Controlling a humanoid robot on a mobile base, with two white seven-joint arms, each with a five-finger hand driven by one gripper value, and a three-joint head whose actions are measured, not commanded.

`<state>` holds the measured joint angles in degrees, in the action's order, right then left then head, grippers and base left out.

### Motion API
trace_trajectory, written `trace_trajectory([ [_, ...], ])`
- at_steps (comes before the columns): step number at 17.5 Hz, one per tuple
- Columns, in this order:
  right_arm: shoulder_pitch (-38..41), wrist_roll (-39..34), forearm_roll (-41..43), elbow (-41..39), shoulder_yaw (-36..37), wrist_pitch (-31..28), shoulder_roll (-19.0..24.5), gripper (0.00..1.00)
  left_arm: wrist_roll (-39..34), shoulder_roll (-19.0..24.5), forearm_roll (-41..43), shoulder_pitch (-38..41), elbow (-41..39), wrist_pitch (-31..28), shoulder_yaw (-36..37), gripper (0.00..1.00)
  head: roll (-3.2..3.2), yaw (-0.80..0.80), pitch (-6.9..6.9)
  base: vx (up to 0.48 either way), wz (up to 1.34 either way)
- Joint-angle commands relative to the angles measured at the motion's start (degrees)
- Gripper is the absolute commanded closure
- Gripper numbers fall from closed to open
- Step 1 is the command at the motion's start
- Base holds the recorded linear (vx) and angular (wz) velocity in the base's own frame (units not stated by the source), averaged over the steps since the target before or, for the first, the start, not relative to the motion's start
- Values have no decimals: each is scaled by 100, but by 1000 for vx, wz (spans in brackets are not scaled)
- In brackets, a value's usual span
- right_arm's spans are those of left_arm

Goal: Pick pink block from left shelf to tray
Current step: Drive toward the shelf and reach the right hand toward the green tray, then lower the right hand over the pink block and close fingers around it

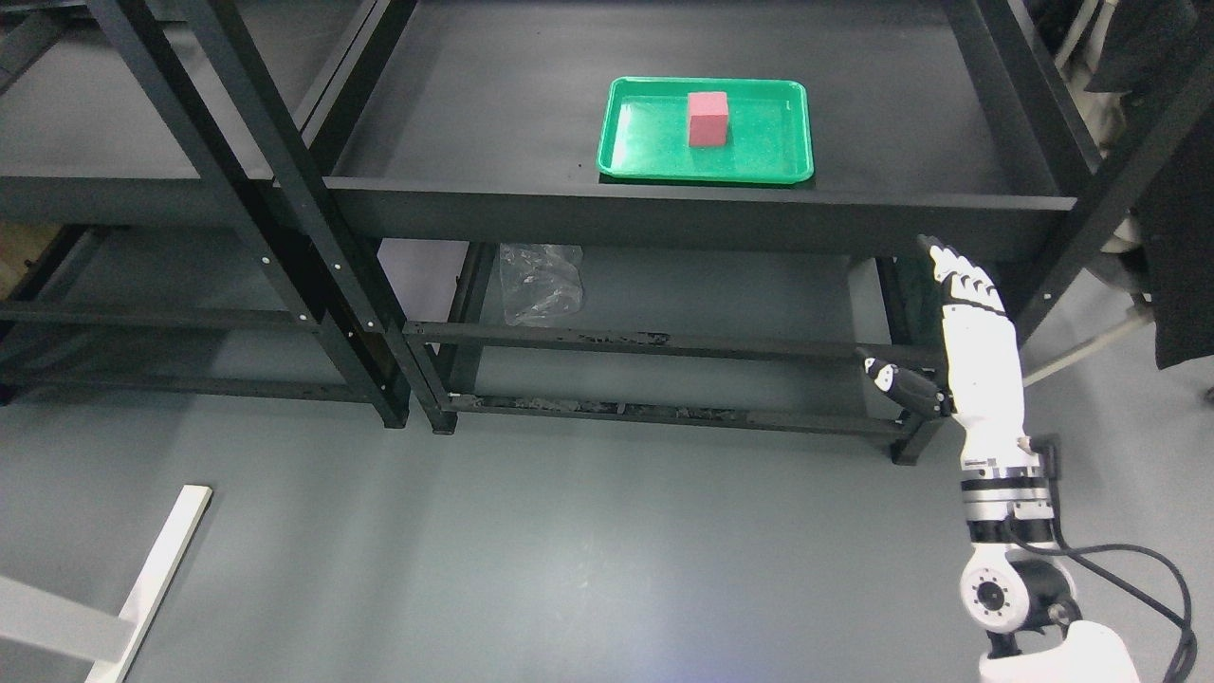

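A pink block (708,119) stands upright inside a green tray (645,159) on the top board of the right-hand black shelf. My right hand (967,323) is low at the right, below and in front of the shelf edge, well apart from the tray. Its fingers are stretched out and its thumb sticks out to the left; it holds nothing. The left arm does not show.
The left shelf (114,142) stands beside the right one, with black uprights (285,209) between them. A crumpled clear plastic bag (539,283) lies on the lower level. A white bar (161,560) lies on the grey floor at lower left. Dark cloth hangs at far right.
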<state>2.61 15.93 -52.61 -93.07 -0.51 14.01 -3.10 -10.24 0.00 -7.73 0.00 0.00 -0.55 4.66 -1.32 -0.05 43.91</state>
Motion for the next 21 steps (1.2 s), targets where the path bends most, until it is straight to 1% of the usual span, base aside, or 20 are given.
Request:
trace_trajectory([
  [1, 2, 120, -1463, -27, -380, -267, 210, 2, -5, 100, 0, -167, -100, 2, 0, 0, 0, 0, 0, 324, 90],
  [3, 2, 461, -1463, -27, -380, -267, 210, 2, -5, 100, 0, -167, -100, 2, 0, 0, 0, 0, 0, 331, 87],
  [6, 2, 1384, -1446, -53, -572, -250, 210, 1, -5, 100, 0, -167, -100, 2, 0, 0, 0, 0, 0, 315, 95],
  [9, -15, 1475, -1437, -53, -923, -223, 210, 1, -5, 100, 0, -167, -100, 2, 0, 0, 0, 0, 0, 331, 93],
  [11, -15, 1370, -1428, -53, -977, -214, 210, 1, -5, 100, 0, -167, -100, 2, 0, 0, 0, 0, 0, 356, 80],
  [13, -138, 871, -1419, -44, -934, -214, 210, 1, -5, 100, 0, -167, -100, 2, 0, 0, 0, 0, 0, 293, 44],
  [15, -348, 151, -1419, -18, -881, -223, 210, 1, -5, 100, 0, -167, -100, 2, 0, 0, 0, 0, 0, 348, 47],
  [19, -411, -537, -1428, 193, -916, -232, 210, 1, -5, 100, 0, -167, -100, 2, 0, 0, 0, 0, 0, 298, 39],
  [21, -428, -1115, -1402, 324, -933, -241, 210, 1, -5, 100, 0, -167, -100, 2, 0, 0, 0, 0, 0, 249, 29],
])
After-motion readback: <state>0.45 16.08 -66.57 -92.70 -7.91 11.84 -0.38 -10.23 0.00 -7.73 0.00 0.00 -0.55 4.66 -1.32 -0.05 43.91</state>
